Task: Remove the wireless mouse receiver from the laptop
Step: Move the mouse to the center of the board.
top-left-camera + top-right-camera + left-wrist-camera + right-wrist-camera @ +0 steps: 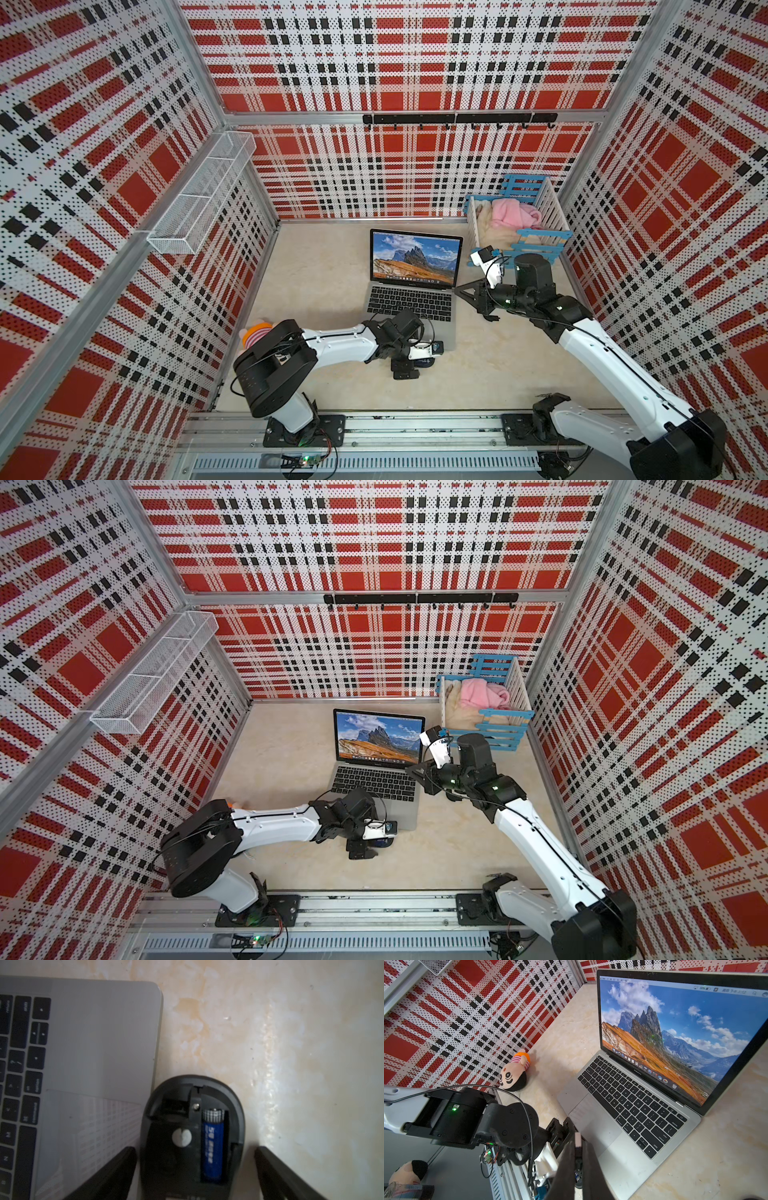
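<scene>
You see the laptop [409,300] open toward the back edge of the worktop [316,266], with mountains on its screen. The right gripper [459,289], its fingers together in one point, is just beside the laptop's right edge. The left gripper [405,370] points down at its front right corner. A crib [552,216] with pink cloth [515,214] stands in the back right corner.

We found the laptop [409,301] in the middle of the desk [324,266], its screen on the far side. The mouse [191,1136] lay on the desk just beside the laptop's near edge, toward its right corner, between the spread fingers of the left hand [194,1149]. The right hand [459,289] hung just right of the laptop, the wireless mouse receiver [577,1139] pinched between its fingers. A doll [515,1072] lay by the left wall. A crib [552,212] holding cloths [515,214] stood in the far right corner.
</scene>
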Available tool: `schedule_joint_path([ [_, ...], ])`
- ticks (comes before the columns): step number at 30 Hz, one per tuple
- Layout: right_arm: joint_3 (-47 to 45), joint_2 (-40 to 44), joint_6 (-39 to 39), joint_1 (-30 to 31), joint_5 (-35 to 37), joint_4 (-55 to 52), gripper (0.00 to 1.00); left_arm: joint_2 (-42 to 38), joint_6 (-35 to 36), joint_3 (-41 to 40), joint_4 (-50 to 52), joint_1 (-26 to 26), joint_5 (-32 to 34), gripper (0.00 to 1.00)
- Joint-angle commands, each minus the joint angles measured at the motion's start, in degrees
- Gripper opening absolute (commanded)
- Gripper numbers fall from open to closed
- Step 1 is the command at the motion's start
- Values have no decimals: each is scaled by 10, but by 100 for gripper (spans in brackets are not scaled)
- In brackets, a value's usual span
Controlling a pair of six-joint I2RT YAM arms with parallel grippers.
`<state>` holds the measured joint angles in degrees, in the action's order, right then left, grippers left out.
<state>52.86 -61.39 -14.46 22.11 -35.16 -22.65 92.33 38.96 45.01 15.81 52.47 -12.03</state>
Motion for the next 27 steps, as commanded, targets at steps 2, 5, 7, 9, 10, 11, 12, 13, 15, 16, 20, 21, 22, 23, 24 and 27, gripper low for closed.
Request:
schedule_joint_path([
  [2,-7,3,-1,0,-2,13,0,20,9,22,10,-1,-17,80],
  [5,-7,1,-2,0,-1,15,0,32,5,28,12,5,-18,71],
  [7,-5,0,-1,-1,-3,15,0,39,-1,35,12,12,-21,64],
  [9,-5,0,0,-3,0,14,0,46,-9,45,9,22,-27,61],
  [10,-4,-1,0,-6,1,13,0,49,-15,51,7,29,-28,58],
  [11,-3,0,1,-8,2,12,0,53,-19,57,1,40,-30,55],
  [12,-3,0,1,-13,2,11,0,57,-24,63,-4,47,-31,54],
  [13,-3,0,2,-17,3,10,0,61,-32,69,-12,56,-32,54],
  [15,-4,0,1,-24,8,6,0,69,-50,78,-30,67,-36,55],
  [16,-4,0,1,-26,11,4,0,74,-59,82,-38,71,-41,56],
  [20,0,-9,-4,-29,14,-14,0,83,-80,69,-65,72,-42,71],
  [21,0,-10,-4,-29,13,-17,0,81,-82,61,-72,71,-42,73],
  [22,-1,-9,-4,-29,13,-19,0,78,-85,52,-81,69,-40,74],
  [23,-3,-7,-5,-29,13,-20,0,73,-90,43,-92,66,-43,75],
  [24,-5,-5,-6,-29,13,-20,0,69,-94,34,-102,63,-48,76],
  [27,-9,0,-8,-29,15,-22,0,54,-112,4,-142,53,-57,79],
])
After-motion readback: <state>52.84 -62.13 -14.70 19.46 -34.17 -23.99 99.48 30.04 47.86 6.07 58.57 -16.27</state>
